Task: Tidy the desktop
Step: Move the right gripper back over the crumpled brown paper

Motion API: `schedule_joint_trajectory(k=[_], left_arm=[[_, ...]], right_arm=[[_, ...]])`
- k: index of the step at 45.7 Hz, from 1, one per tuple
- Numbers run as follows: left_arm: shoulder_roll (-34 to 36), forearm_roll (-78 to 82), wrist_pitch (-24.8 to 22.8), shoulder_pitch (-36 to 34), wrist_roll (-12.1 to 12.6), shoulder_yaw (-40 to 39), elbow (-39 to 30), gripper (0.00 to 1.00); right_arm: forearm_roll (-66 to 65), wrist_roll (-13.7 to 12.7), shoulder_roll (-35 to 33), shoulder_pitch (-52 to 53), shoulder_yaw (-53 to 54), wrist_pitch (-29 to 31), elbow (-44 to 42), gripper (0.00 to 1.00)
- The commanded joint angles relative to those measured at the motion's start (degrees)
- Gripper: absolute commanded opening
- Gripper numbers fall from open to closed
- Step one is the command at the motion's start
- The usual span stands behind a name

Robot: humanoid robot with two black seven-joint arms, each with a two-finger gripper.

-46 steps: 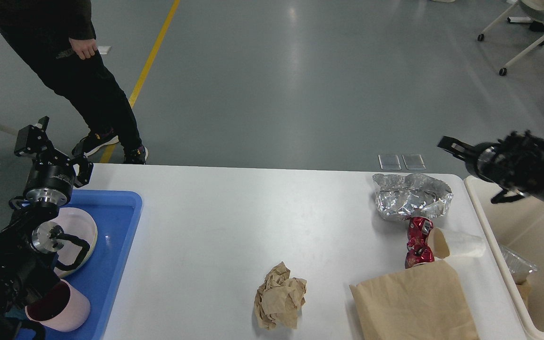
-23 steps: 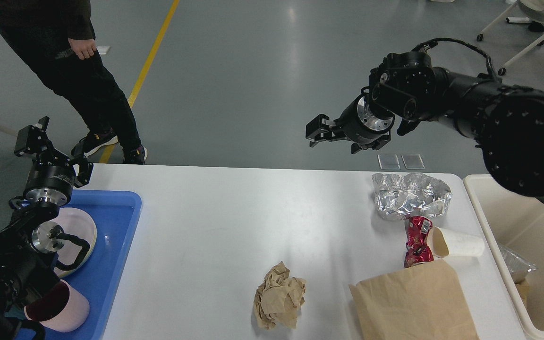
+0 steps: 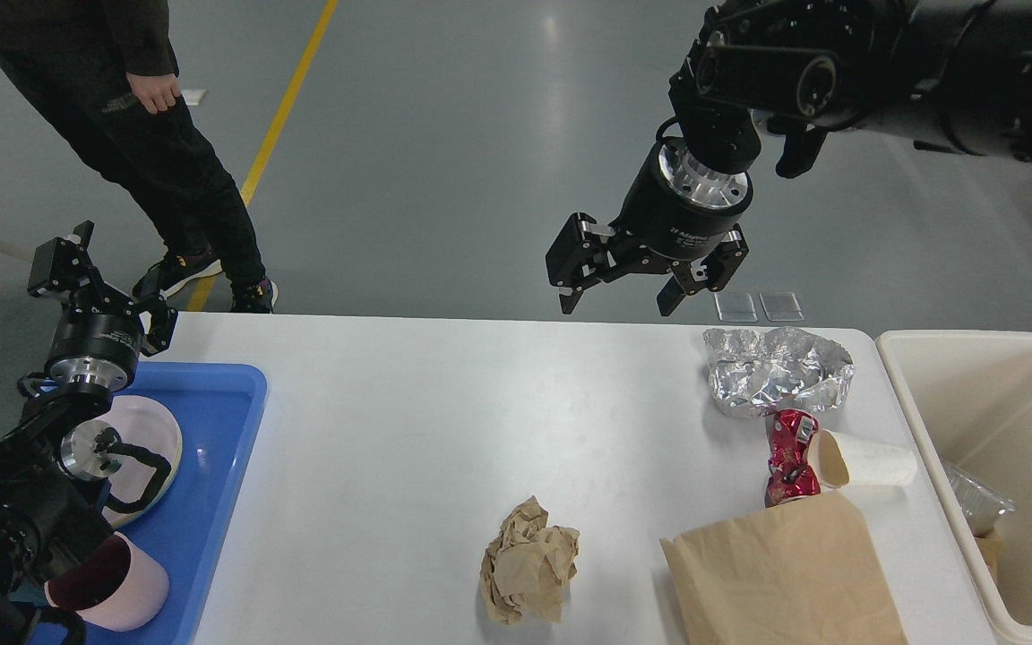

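Foil point(image 3: 776, 369), crinkled, on smooth desktop point(image 3: 408, 430)

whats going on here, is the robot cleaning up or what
A two-armed robot is clearing trash off the desktop. Its right tool hangs open and empty above the far edge. The crumpled foil, red can, paper cup, paper bag and paper ball lie untouched. The left tool is raised over the blue tray.

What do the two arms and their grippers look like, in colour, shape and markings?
Both arms are black and thick, with round joints. The right gripper has two black fingers on a black cylinder with a silver metal ring and small white lettering, too small to read. The left gripper has the same black cylinder and silver ring. A thin black cable loops near the left arm's silver disc.
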Motion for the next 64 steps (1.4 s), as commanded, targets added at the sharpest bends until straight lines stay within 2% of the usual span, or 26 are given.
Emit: schedule_joint_trajectory(k=[1,19,26,32,43,64], left_arm=[[0.00,0.00,-0.03,0.01,-0.01,0.00,0.00,0.96],[0.00,0.00,0.06,0.01,-0.01,0.00,0.00,0.96],[0.00,0.00,-0.03,0.01,-0.01,0.00,0.00,0.96],[0.00,0.00,-0.03,0.01,-0.01,0.00,0.00,0.96],[0.00,0.00,-0.03,-0.08,-0.01,0.00,0.00,0.96],[0.00,0.00,0.06,0.01,-0.01,0.00,0.00,0.96]], right_arm=[[-0.32,-0.05,-0.14,-1.24,0.15,0.65,-0.23,1.00],[-0.76,-0.49,2.49,-20.48,-0.21,0.65,-7.34,1.00],[-0.76,-2.77,3.20,-25.23,-0.12,0.58,-7.52,1.00],[-0.76,-4.00,3.38,-29.89,0.06,-1.96,-8.84,1.00],[-0.50,-4.00,4.26,-37.01,2.16,-4.95,-12.00,1.00],[-0.50,-3.92,3.38,-43.43,12.53,-4.43,-15.17,1.00]])
